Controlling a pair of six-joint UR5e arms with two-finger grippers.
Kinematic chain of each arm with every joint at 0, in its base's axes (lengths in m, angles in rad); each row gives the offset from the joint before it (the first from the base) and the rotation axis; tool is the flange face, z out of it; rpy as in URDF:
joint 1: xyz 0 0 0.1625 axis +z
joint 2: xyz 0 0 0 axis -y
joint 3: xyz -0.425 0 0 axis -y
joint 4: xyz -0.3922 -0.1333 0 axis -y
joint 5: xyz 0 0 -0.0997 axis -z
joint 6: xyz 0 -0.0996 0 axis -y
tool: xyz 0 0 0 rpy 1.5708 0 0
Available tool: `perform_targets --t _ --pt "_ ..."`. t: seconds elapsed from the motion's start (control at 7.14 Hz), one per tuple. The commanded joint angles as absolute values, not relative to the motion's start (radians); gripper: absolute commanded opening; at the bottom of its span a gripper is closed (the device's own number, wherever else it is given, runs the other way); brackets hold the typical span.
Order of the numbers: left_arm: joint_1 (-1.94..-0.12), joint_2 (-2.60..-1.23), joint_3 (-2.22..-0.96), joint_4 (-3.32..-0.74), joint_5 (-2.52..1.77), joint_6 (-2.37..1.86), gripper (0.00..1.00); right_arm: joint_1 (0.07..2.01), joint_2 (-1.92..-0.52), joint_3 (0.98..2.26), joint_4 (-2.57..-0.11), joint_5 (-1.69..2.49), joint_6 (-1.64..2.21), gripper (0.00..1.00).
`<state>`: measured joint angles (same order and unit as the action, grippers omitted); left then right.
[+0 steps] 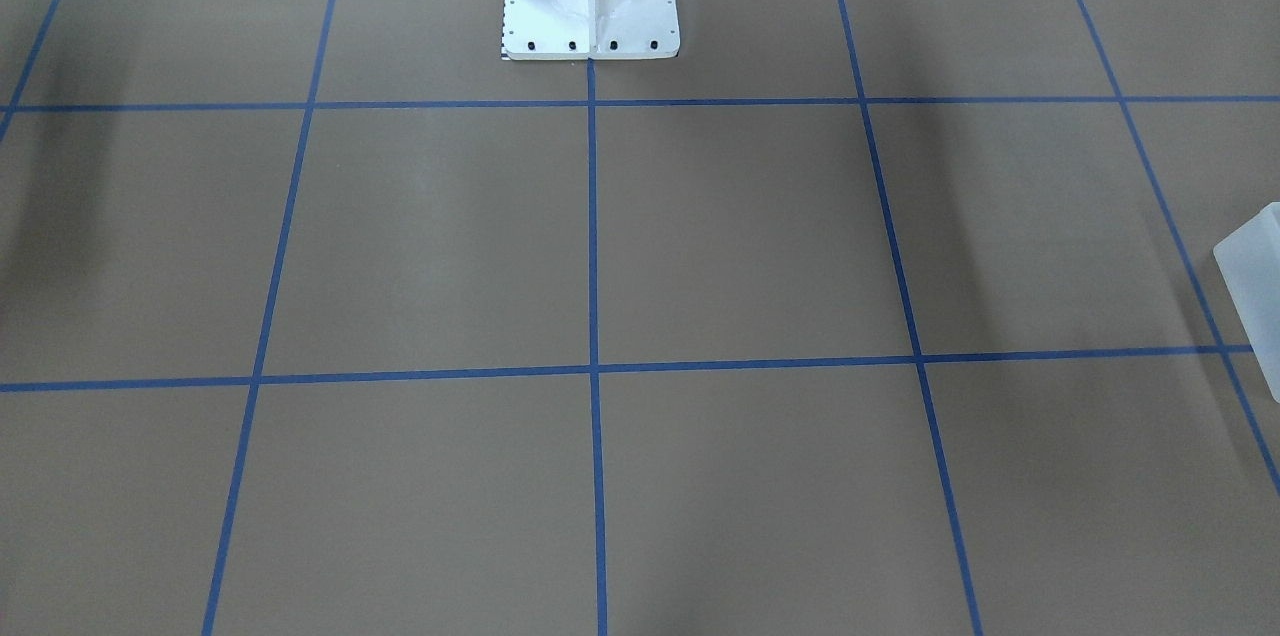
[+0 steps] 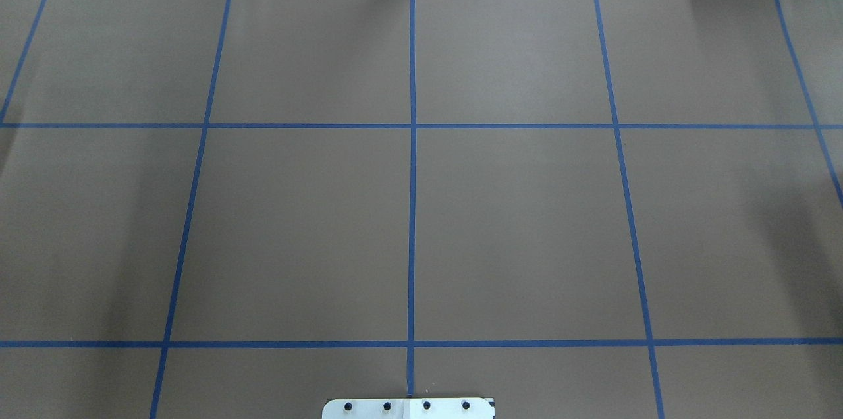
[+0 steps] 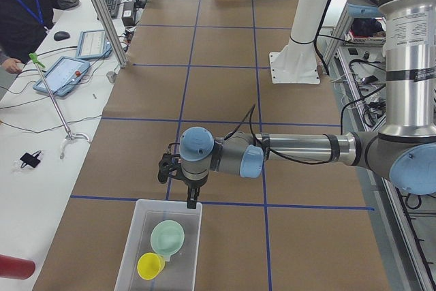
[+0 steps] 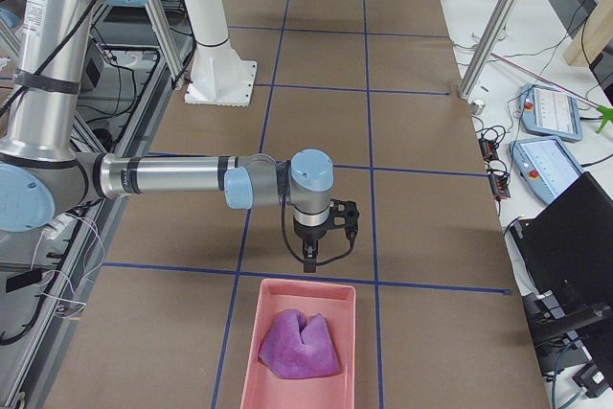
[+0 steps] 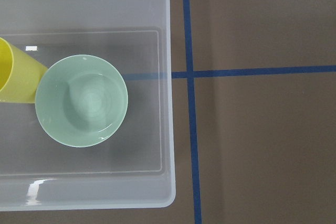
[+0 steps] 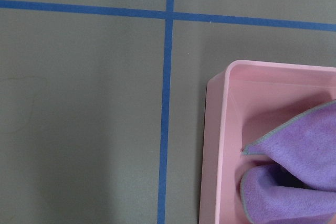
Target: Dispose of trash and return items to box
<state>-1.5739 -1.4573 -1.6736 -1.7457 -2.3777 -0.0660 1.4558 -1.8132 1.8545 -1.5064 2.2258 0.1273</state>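
Bowl question for anyone watching this rig: the green bowl (image 5: 82, 100) and yellow cup (image 5: 13, 77) sit in the clear box (image 5: 165, 35) at the robot's left end of the surface (image 2: 514, 228). The cup seems to lie on its side, right against the bowl. The left hand (image 3: 193, 201) hangs over the box edge that faces the middle of the surface. Is it gripping anything? (tinker42)

Nope. Both hands only show up in the side cams, and that's no good for judging how far the fingers are spread, but the left one's haven't got hold of anything. Same goes for the right hand (image 4: 308, 261), which hovers just short of the pink bin (image 6: 215, 145) with the purple cloth (image 6: 294, 171) crumpled inside. (rustybolt)

So it's about done? And if it had to lift any of that stuff? (tinker42)

My guess, yeah, close to finished. Bowl and cup look like light, hard, smooth plastic, so probably slippery. Pinch across the rim, one finger inside the wall. A cup lying down would likely roll, so take it near the open mouth. The cloth's soft, floppy and next to weightless. Pinch a raised fold near the middle and expect it to drape and drag. (rustybolt)
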Motion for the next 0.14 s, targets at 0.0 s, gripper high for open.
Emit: perform_targets --t 0.0 --pt "-1.574 -1.457 -1.674 -1.746 -2.378 -0.066 0.98 1.456 -1.812 1.856 -1.506 2.226 0.127 1.00"
